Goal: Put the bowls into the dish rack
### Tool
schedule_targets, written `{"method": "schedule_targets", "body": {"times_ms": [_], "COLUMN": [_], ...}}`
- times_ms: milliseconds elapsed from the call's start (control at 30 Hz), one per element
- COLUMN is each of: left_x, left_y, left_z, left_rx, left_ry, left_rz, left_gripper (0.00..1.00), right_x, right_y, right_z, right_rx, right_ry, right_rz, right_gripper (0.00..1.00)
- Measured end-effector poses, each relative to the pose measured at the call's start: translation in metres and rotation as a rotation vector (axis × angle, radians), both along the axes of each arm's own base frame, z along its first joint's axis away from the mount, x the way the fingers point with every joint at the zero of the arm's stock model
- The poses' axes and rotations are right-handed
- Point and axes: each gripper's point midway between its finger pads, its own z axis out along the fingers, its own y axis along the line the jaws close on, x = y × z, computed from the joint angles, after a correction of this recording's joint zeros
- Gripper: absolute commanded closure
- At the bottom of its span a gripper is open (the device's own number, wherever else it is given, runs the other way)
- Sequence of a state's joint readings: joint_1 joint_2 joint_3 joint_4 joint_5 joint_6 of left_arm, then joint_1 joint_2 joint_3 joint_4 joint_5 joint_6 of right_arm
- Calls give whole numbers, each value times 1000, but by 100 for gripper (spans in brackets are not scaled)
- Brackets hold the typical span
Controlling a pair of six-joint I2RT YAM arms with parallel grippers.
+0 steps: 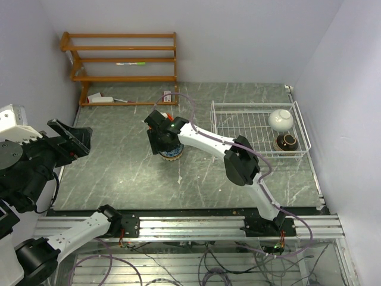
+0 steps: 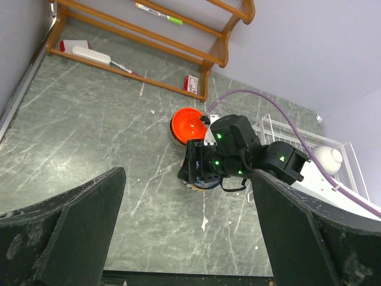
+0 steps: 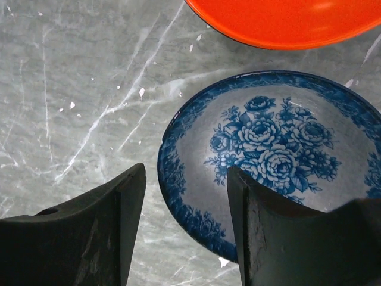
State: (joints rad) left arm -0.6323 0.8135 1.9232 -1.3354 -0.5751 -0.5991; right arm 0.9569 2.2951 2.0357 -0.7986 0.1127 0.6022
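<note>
The right gripper (image 3: 186,173) stands part open astride the near rim of the blue-and-white floral bowl (image 3: 268,149). One finger is inside the bowl, the other outside with a slit of table between it and the rim, so nothing is clamped. The orange-red bowl (image 3: 286,18) sits just beyond. Both lie mid-table (image 1: 119,173), with bare green surface to the left and front. The white wire dish rack (image 1: 214,119) lies well to the right, against the wall edge. It holds a white bowl (image 1: 280,119) and a dark brown bowl (image 1: 286,142). That makes four bowls and one rack. The left gripper (image 2: 187,173) hangs wide open, empty.
</note>
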Motion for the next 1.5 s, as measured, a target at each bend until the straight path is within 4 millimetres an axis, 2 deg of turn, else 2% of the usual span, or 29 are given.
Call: {"method": "schedule_targets", "body": {"times_ms": [67,300,600,833,1067,1233,1400,1500], "left_x": [0,0,1,2,3,3,3,3], "left_y": [0,-1,-1,-1,-1,0,-1,-1], "left_z": [0,0,-1,-3,-5,-5,-5,-5], "left_rx": [2,7,10,18,22,24,23,23], "left_ry": [1,2,2,7,12,11,11,11], "left_rz": [-1,-6,-12,-8,-6,0,-2,-3], "left_gripper": [1,1,1,1,1,1,1,1], "right_x": [1,3,10,11,5,0,-4,-6], "right_y": [1,5,9,4,-11,-10,-2,-1], "right_z": [-4,-7,7,25,41,58,87,115], "right_rx": [-5,1,16,13,2,47,131,189], "right_ry": [3,4,-42,-79,-105,-121,-146,-171], "right_rz": [0,2,9,9,26,62,111,137], "right_gripper": [50,77,100,100,100,100,100,100]}}
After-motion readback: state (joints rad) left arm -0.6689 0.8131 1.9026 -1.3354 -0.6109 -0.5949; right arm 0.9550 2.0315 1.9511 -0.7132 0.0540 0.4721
